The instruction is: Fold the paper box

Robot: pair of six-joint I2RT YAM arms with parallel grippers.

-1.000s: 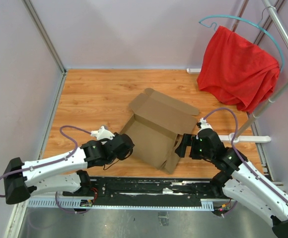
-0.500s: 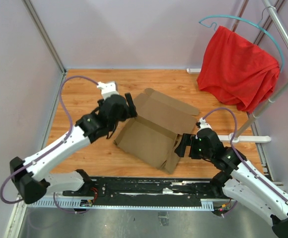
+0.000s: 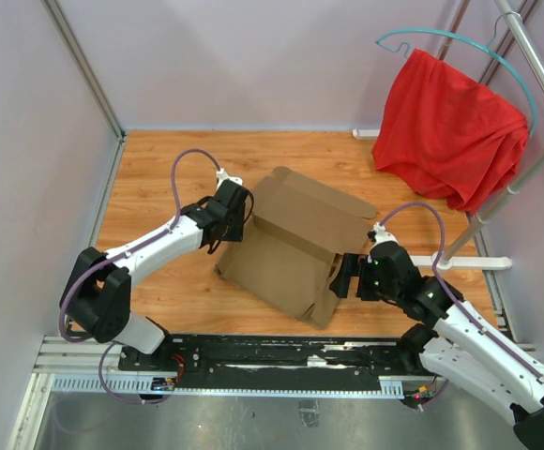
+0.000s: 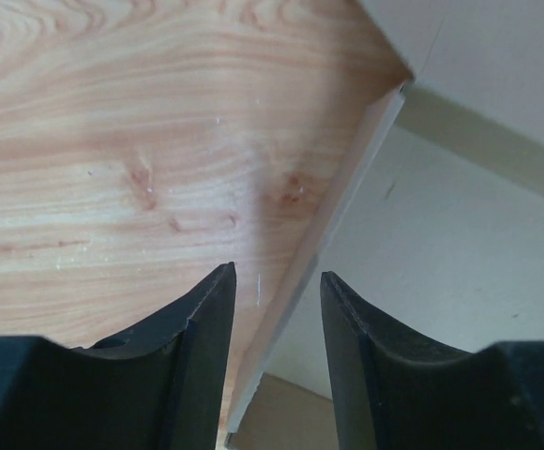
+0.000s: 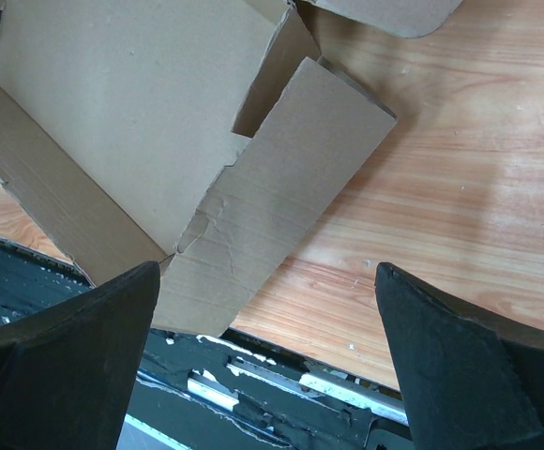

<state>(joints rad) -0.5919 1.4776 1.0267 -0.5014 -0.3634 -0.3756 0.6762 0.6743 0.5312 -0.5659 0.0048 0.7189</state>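
Left jaws swung over to paper box edge, now parted astride it, right jaws released wide

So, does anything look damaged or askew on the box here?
Yes. The paper box lies turned at an angle on the table. In the right wrist view, its flap nearest the right arm is crumpled and wrinkled near the fold.

A crumpled red cloth hangs from a thin teal hanger by a grey metal rack, far right of the wooden tabletop.
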